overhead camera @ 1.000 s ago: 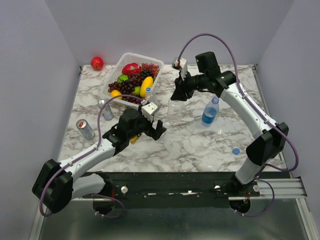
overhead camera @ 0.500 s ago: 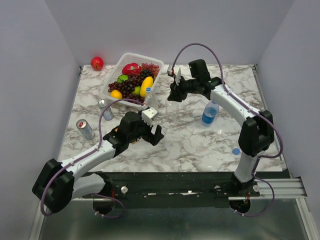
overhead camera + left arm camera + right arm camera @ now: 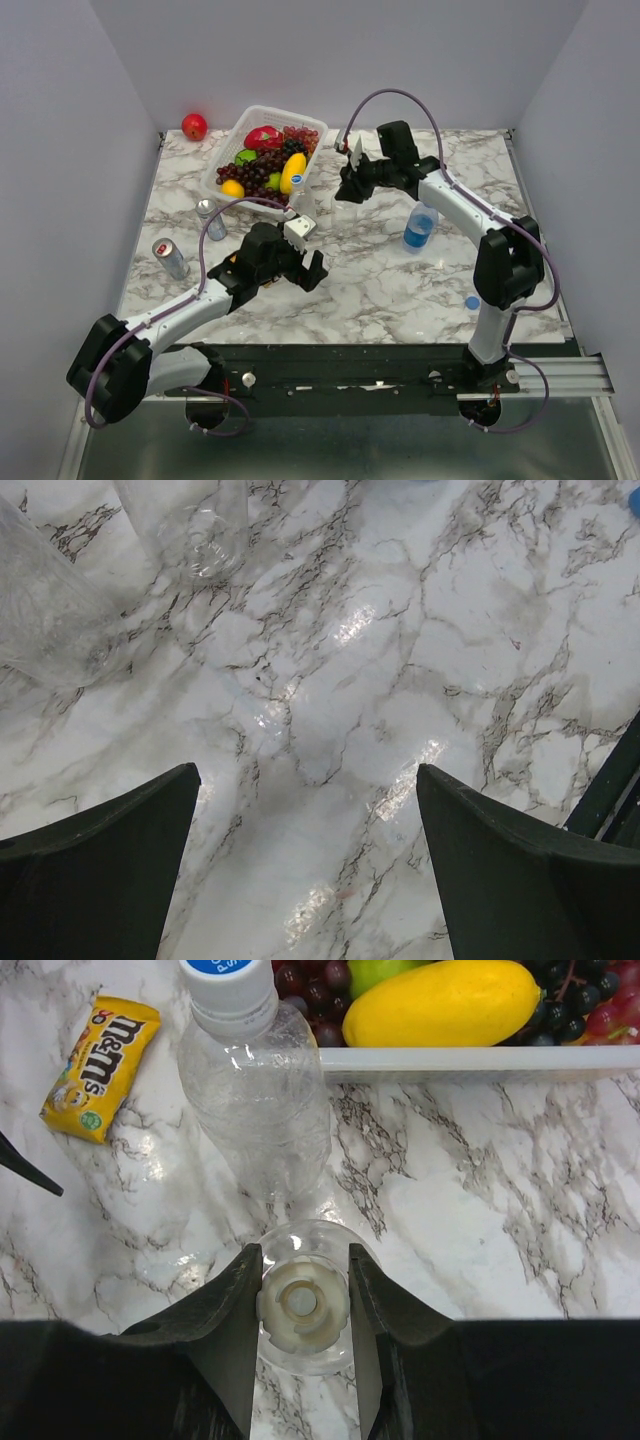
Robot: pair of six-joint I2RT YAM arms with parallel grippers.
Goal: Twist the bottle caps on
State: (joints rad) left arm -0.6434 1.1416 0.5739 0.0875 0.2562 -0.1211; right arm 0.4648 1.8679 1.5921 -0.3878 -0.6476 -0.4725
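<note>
Since my right tool (image 3: 302,1278) pinches the cap (image 3: 300,1308) on the bottle (image 3: 306,1238) below it, twisting could spin or topple that bottle. My left tool (image 3: 305,770) gapes empty, bracing nothing.

A: What sort of place is this?
B: A robotics lab cell. Two cabled arms (image 3: 180,315) are bolted to a metal rail (image 3: 340,362) at a marble-patterned table (image 3: 400,290), and plain grey walls (image 3: 60,150) box it in like a test booth.

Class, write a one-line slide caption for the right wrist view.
Right claw grips a pale cap on a clear bottle, beside a capped bottle.
</note>
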